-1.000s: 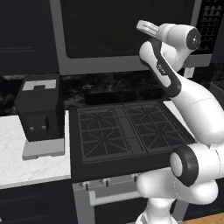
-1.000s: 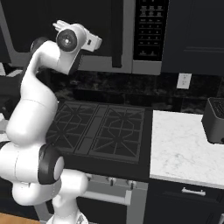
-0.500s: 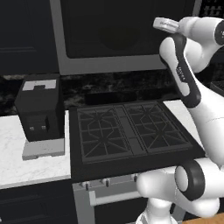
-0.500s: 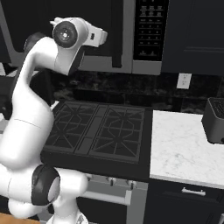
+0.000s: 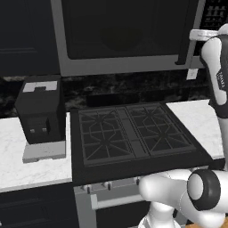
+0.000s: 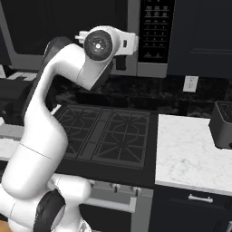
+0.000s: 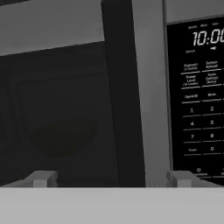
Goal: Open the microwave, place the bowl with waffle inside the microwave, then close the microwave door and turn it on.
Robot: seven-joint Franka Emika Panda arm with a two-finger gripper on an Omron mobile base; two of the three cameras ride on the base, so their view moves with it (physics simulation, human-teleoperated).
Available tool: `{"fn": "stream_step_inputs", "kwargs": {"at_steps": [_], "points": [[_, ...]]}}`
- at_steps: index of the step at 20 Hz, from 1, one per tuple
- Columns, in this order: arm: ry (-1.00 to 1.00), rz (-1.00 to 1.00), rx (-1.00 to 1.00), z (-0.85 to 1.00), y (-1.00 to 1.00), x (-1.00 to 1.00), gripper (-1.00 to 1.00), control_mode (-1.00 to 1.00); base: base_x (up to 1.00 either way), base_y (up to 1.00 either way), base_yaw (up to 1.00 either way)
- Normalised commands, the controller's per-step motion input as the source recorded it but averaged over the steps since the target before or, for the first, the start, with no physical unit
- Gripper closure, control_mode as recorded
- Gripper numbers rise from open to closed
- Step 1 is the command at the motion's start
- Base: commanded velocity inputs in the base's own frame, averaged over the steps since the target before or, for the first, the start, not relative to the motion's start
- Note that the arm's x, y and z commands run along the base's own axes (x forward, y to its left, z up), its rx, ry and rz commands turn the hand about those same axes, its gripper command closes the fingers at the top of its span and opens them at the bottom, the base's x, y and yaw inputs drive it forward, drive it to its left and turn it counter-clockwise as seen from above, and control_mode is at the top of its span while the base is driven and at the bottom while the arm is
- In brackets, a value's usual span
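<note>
Two fingertips [image 7: 40, 178] spread wide at the bottom of the hand view, pincer [image 7: 111, 179] gaping with nothing between. Dead ahead: the dark vertical handle bar [image 7: 120, 96], running top to bottom, close to the pincer and centred between the tips, not touched. Just right of the bar, a grey frame strip, then the black button panel [image 7: 199, 96] with lit clock digits and rows of keys. Left of the bar, the dark glass of the microwave door [image 7: 57, 109], shut flush, a dim rounded shape faintly showing behind the glass. From the left base view: microwave [image 5: 120, 38] mounted high above the stove [image 5: 133, 133], door closed, arm raised at the right edge up by the handle side. From the right base view: white arm bent up high, wrist in front of the microwave by the handle. Down below, black stove grates bare between two white marble tabletop [image 6: 190, 149] stretches. Small black boxy appliance [image 5: 40, 113] with grey top standing on the left stretch, a dark toaster [image 6: 223, 124] at the far right edge.
</note>
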Motion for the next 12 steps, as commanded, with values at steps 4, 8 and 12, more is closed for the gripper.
{"fn": "stream_step_inputs", "kwargs": {"at_steps": [4,8,12], "points": [[-0.03,0.04,-0.15,-0.51,-0.9,-0.36,-1.0,-1.0,0.0,0.0,0.0],[-0.01,0.08,-0.12,-0.61,-0.68,-0.1,-1.0,-1.0,0.0,0.0,0.0],[0.0,0.11,-0.01,-0.61,-0.42,0.01,-1.0,-1.0,0.0,0.0,0.0]]}}
